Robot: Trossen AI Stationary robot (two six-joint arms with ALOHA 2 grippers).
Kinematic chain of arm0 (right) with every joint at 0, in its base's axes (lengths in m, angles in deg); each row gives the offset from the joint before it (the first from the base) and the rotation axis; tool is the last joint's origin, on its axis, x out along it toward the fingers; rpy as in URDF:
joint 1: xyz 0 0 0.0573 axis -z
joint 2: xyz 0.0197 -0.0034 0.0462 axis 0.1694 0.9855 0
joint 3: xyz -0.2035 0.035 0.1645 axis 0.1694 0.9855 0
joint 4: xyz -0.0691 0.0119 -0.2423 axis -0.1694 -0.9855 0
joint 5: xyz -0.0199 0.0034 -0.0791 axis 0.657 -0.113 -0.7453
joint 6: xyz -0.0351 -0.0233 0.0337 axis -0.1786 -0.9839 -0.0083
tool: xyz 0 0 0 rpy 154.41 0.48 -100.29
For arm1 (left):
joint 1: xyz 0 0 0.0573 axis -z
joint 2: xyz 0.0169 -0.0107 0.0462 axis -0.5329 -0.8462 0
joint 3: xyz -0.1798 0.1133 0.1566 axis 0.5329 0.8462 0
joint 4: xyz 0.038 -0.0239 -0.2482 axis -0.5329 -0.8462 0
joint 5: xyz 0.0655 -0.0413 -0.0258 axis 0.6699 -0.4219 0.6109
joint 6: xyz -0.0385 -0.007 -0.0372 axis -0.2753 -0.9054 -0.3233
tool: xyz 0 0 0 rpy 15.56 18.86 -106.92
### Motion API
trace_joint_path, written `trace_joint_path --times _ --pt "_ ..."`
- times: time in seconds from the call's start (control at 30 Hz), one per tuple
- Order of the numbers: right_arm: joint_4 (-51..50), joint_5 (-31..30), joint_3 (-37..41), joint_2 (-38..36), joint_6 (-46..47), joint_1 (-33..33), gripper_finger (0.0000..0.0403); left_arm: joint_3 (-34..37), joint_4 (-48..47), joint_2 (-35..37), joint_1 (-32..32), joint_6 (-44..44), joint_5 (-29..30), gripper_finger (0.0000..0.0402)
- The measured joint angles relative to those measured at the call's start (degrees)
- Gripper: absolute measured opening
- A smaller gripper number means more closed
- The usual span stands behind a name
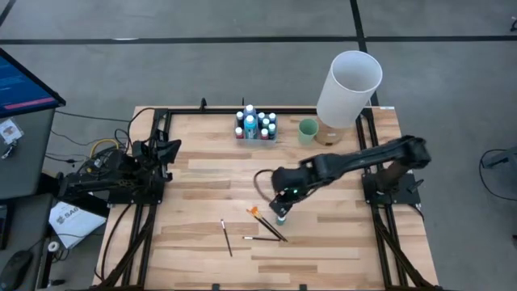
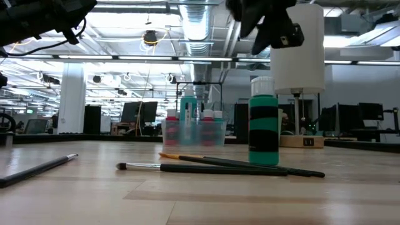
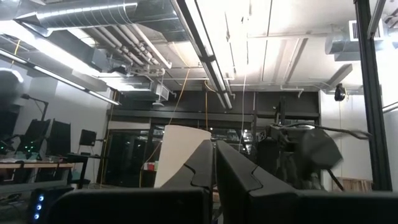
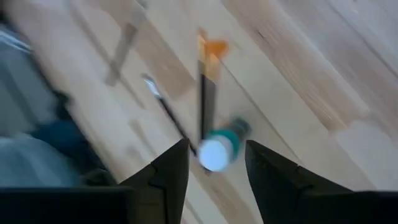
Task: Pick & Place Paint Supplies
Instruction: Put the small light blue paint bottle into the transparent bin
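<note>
A teal paint bottle [image 2: 264, 128] with a pale cap stands upright on its base near the table's middle [image 1: 280, 218]. My right gripper [image 1: 283, 204] hangs above it, tilted down and open. In its wrist view the two fingers [image 4: 171, 177] stand on either side of the cap [image 4: 214, 154] without touching. Thin dark brushes [image 2: 200, 167], one with an orange part [image 4: 211, 50], lie flat beside the bottle. Another brush [image 1: 226, 237] lies further left. My left gripper [image 1: 174, 149] waits shut at the table's left side, tilted upward [image 3: 214, 155].
A clear tray [image 1: 256, 128] with several small paint bottles stands at the far edge. A pale green cup [image 1: 308, 129] and a tall white cylinder [image 1: 347, 87] stand to its right. Bare wood lies at the near right of the table [image 1: 339, 242].
</note>
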State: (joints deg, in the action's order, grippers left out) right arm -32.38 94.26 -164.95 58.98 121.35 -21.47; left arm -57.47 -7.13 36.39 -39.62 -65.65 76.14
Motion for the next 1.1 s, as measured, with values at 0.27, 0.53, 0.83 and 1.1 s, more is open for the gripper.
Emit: trace_joint_path --times 0.27,0.53,0.83,1.1 --pt "-17.0 0.1 -18.2 13.5 -4.2 -1.9 0.0149 0.0 0.0 0.0 0.0 0.0 0.0 0.0002" --pt "-24.9 -2.0 -25.9 20.3 -6.5 -4.0 0.0191 0.0 0.0 0.0 0.0 0.0 0.0 0.0002" --pt "-26.6 -1.9 -25.8 22.9 -6.4 -4.2 0.0273 0.0 0.0 0.0 0.0 0.0 0.0 0.0002" --pt "-26.8 -3.2 -25.8 22.8 -6.4 -4.5 0.0276 0.0 0.0 0.0 0.0 0.0 0.0 0.0002"
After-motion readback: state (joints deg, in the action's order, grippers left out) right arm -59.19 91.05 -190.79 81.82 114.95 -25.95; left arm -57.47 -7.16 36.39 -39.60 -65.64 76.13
